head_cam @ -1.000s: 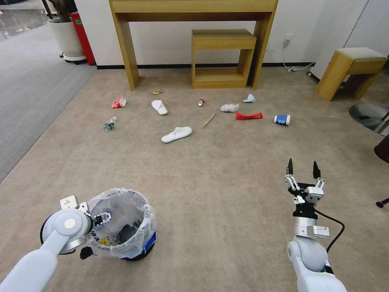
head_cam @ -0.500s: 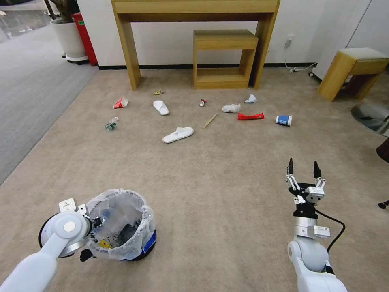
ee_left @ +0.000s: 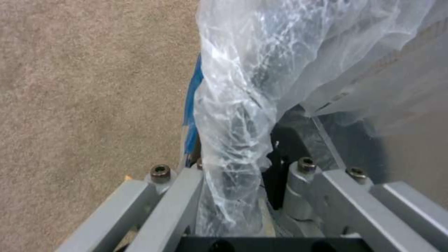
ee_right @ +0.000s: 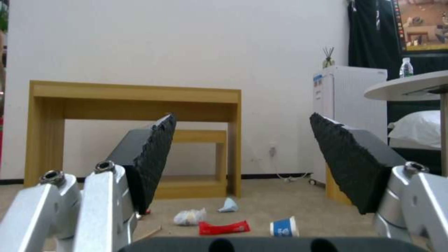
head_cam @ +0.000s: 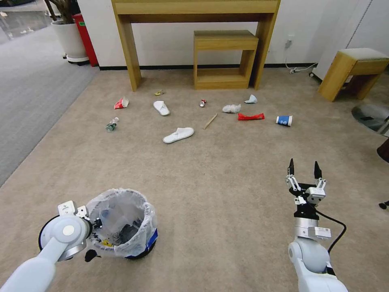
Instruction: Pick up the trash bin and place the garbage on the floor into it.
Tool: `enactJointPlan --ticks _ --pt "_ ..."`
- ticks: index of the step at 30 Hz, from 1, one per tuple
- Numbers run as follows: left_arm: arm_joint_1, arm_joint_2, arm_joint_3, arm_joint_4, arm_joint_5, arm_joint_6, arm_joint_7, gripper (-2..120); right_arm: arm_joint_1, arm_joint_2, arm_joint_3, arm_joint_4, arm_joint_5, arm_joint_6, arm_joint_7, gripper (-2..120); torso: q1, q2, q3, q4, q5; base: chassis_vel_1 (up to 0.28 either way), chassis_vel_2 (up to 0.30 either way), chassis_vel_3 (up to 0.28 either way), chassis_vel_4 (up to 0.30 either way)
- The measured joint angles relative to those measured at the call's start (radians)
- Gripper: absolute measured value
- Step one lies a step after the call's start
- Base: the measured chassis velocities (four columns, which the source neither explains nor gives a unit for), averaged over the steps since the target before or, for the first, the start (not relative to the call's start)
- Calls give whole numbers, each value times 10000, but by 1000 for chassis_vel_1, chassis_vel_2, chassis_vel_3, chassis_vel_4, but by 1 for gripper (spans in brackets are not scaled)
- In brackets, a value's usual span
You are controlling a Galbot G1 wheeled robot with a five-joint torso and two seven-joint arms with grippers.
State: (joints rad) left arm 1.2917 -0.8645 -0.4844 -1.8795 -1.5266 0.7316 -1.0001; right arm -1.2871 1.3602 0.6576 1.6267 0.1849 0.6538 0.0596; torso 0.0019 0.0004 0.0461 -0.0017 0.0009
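A white wall (head_cam: 170, 44) stands behind a tall wooden table (head_cam: 194, 8), a low wooden shelf (head_cam: 225, 40) under it, and a stool (head_cam: 352, 65) on the brown floor at far right.

The bin (head_cam: 121, 223) stands on the floor (head_cam: 219, 194) at near left, its rim clamped by the left gripper (head_cam: 96, 222); the right gripper (head_cam: 303, 166), fingers spread, hangs at near right, well apart from it. Ahead, litter lies in a loose row before a table (head_cam: 194, 8) and a small shelf (head_cam: 225, 59) set against the wall: from left, a carton (head_cam: 120, 103), a bottle (head_cam: 110, 124), 2 slippers (head_cam: 161, 107) (head_cam: 178, 134), a stick (head_cam: 210, 121), a can (head_cam: 202, 103), a tissue (head_cam: 231, 108), a wrapper (head_cam: 251, 117) and a cup (head_cam: 283, 120). A stool (head_cam: 350, 69) stands at far right.
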Motion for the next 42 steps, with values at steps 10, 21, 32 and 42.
enactJointPlan --ticks 10,21,32,42 --pt "422 -376 -376 -330 951 -41 581 12 2 5 -18 -4 -34 -24 113 76 3 -6 6 2 -25 0 0 0 0" --pt "1227 -798 -1085 -1016 1937 -193 1429 10 33 4 -108 -30 -123 -138 265 76 7 -11 10 -3 -37 0 0 0 0" --pt "1881 -1023 -1968 -1840 1942 -176 1478 0 47 -37 -210 -105 -184 -303 437 78 7 -10 5 -2 -19 0 0 0 0" --pt "2108 -1217 -2500 -2399 1893 -188 1472 0 163 -64 -235 -288 -323 -301 589 79 3 -8 3 -1 -9 0 0 0 0"
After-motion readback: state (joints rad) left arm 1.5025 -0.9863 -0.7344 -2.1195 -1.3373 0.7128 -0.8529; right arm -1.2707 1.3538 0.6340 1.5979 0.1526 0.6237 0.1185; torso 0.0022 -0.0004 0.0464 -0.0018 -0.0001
